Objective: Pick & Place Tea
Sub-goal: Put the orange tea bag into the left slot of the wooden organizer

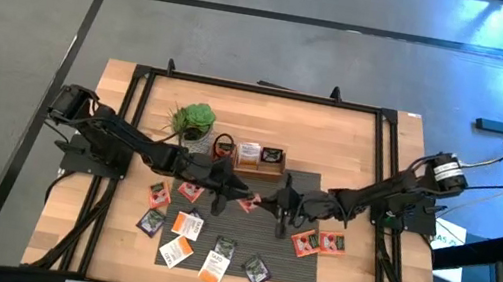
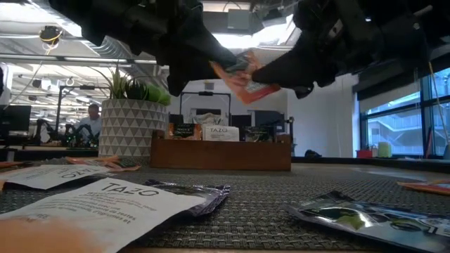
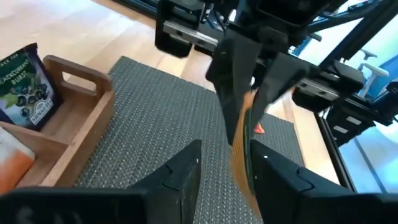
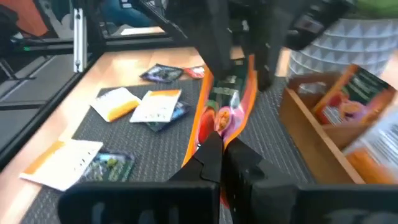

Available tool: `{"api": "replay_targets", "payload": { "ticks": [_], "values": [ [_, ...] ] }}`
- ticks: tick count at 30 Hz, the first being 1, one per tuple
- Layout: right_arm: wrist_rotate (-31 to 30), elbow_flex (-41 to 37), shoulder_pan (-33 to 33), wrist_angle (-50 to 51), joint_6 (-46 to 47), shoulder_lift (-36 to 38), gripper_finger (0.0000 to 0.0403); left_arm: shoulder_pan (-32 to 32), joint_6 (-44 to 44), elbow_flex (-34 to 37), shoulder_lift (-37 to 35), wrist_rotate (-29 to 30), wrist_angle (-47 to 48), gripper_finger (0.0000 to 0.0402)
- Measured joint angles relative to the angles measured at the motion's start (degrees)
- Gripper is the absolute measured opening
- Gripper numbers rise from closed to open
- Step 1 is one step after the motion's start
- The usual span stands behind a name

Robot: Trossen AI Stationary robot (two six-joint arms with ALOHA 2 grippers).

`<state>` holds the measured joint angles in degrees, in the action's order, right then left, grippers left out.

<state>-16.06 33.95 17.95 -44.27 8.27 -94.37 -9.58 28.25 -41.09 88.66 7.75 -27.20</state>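
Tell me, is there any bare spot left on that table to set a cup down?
Yes: the back strip of the wooden table, right of the tray, and the left edge beside the potted plant are bare. The dark mat in front is crowded with tea sachets, and both arms meet over its middle.

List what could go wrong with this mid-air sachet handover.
1. The orange sachet hangs above the mat, bent between the right pincer, shut on it, and the left pincer; it could drop or tear.
2. The wooden tray already holds sachets; a crumpled one may not slot in.
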Motion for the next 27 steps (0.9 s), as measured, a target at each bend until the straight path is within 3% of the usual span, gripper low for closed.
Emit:
{"api": "replay_targets", "payload": {
  "ticks": [6, 13, 27],
  "values": [
    [1.03, 4.55, -0.17, 2.01, -2.94, -4.34, 0.0010, 0.00, 0.02, -0.01, 0.00, -2.25, 0.40, 0.0081],
    [-1.04, 6.78, -0.13, 6.99, -2.97, -4.56, 0.0010, 0.00, 0.05, -0.02, -0.02, -6.23, 1.07, 0.0008],
    [-1.23, 6.82, -0.13, 8.13, -2.03, -4.43, 0.0011, 1.10, -1.50, -0.09, -0.11, -9.17, 3.69, 0.0003]
  ]
}}
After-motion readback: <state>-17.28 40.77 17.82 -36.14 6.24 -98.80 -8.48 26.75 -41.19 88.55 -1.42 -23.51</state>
